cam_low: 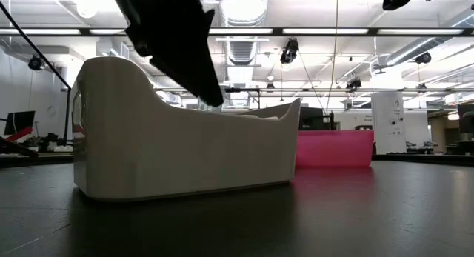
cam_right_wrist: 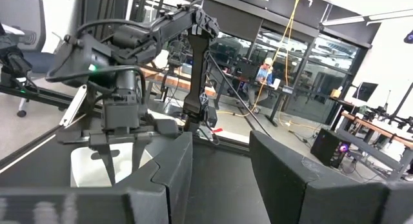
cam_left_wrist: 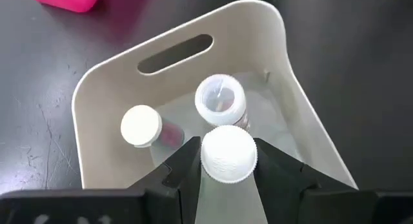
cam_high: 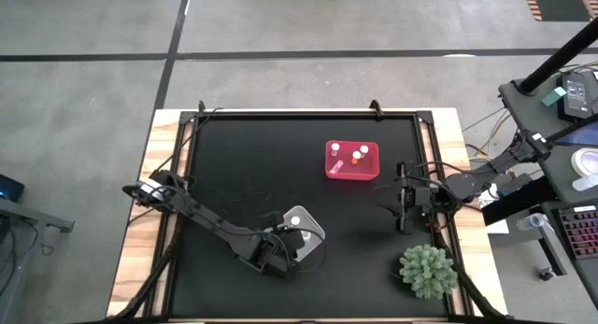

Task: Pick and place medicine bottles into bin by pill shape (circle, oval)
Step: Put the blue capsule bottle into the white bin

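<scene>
High view showing black matte table (cam_high: 243, 165), white smooth plastic bin (cam_high: 301, 232) near centre, pink bin (cam_high: 351, 162) farther right. Hovering over white bin, left gripper (cam_left_wrist: 227, 166) pinching white-capped bottle (cam_left_wrist: 227, 156) between dark fingers, above two round-capped bottles already inside. Lowering before letting go seeming wise. Waiting right, right gripper (cam_right_wrist: 219, 166) holding empty jaws spread.

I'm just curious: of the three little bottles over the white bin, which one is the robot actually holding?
The one with the ribbed white cap, pinched in the left gripper. The other two bottles lie loose inside the white bin.
</scene>
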